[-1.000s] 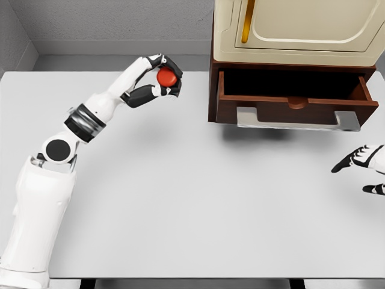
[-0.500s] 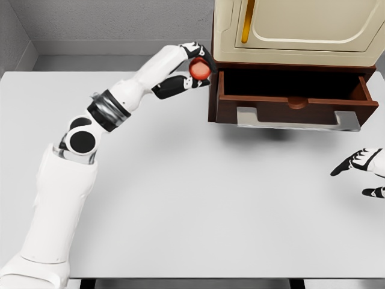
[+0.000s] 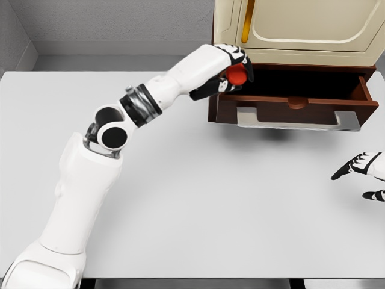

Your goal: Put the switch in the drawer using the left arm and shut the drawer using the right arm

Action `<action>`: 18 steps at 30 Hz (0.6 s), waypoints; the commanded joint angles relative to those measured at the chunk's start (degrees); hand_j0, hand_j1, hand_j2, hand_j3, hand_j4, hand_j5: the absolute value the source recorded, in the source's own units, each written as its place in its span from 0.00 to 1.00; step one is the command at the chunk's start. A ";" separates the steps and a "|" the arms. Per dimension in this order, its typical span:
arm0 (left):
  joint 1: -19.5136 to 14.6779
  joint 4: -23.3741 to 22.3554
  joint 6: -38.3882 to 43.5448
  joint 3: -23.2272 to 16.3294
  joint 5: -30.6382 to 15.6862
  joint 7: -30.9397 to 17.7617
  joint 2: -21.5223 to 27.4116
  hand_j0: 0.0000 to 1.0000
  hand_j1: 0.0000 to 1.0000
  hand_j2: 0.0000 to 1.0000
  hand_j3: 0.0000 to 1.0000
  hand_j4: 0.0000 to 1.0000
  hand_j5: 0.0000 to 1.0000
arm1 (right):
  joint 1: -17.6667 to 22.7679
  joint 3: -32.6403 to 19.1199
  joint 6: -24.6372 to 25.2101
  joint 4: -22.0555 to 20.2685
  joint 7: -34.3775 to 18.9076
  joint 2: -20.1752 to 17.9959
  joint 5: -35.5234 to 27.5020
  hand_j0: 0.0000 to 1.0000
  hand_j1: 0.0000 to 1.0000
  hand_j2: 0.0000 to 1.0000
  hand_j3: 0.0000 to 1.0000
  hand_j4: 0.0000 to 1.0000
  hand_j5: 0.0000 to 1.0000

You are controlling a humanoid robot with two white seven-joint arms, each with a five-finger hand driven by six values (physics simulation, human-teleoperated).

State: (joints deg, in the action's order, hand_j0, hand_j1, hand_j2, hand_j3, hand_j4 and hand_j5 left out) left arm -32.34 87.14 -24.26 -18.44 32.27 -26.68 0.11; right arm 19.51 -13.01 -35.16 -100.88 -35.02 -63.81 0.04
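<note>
Above the left hand point(image 3: 231, 71): a cream cabinet point(image 3: 295, 30) with a yellow vertical strip, its underside overhanging the open brown drawer point(image 3: 295, 99) and leaving only a low gap over the cavity. Right of the left hand: the dark drawer interior, walled by a front panel with a silver handle point(image 3: 298, 120) and a small rounded notch at the top edge. Directly beneath the left hand: the drawer's left side wall and front corner. Left of and below that hand: the wide, pale grey worktop point(image 3: 198, 205), with much free room toward the near edge and the left edge. Behind: a grey wall and a ledge along the worktop's far edge.

Left hand curled, fingers pinching the red switch point(image 3: 237, 74) at the drawer's left end, right over the corner of the cavity. Switch round and stubby, with no clear long axis; facing impossible to tell, since the fingers cover much of it. Not yet resting on the drawer floor, as far as can be seen.

Far to the right and nearer the front edge: right hand point(image 3: 365, 173) just inside the picture's right border, above the worktop, fingers loosely spread, holding nothing, well apart from the drawer front.
</note>
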 commanded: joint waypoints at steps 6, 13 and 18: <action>-2.90 -2.51 0.09 -2.66 0.96 0.05 -0.11 0.35 0.35 0.35 0.35 0.35 0.35 | -0.09 0.01 0.16 -0.02 0.02 -0.09 -0.40 0.75 0.75 0.75 0.75 0.75 0.75; -5.27 -5.32 0.01 -3.54 0.96 0.22 -0.11 0.35 0.35 0.35 0.35 0.35 0.35 | 0.00 -0.35 0.16 -0.02 0.02 -0.09 -0.40 0.75 0.75 0.75 0.75 0.75 0.75; -6.06 -5.49 0.01 -4.50 0.96 0.22 -0.11 0.37 0.37 0.37 0.37 0.37 0.37 | -0.09 -0.43 0.16 -0.02 0.02 -0.09 -0.40 0.75 0.75 0.75 0.75 0.75 0.75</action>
State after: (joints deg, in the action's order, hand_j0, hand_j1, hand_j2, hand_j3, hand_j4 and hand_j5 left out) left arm -38.50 81.85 -24.35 -22.63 33.53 -26.52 0.00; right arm 19.42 -13.39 -35.16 -100.88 -35.02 -63.83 0.04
